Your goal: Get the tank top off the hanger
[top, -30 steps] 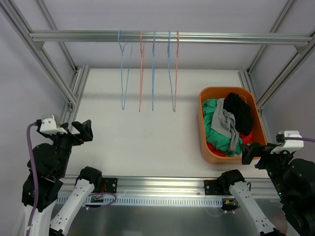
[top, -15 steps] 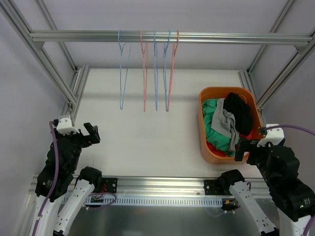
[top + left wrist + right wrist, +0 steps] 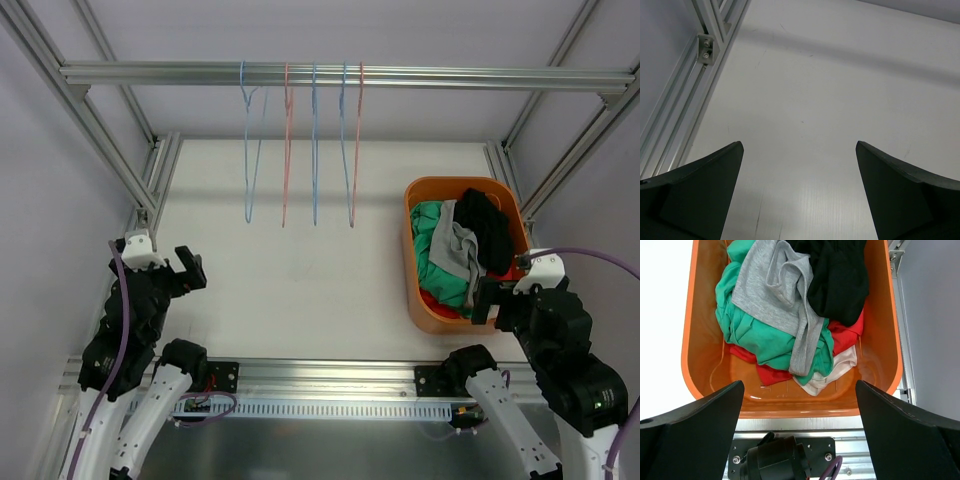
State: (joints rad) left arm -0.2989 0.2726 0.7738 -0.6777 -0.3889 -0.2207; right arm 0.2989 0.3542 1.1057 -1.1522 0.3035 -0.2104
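Table, bin: tank top beyond right fingers

Orange bin, grey tank top

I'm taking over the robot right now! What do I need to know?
Left tool: open, empty, over the table's left side.
Right tool: open, empty, above the orange bin's near edge.
Hangers: all five hang bare on the rail.
Clothes: piled in the bin, grey tank top on top.
Done: no top on any hanger.
Left: apparently nothing.
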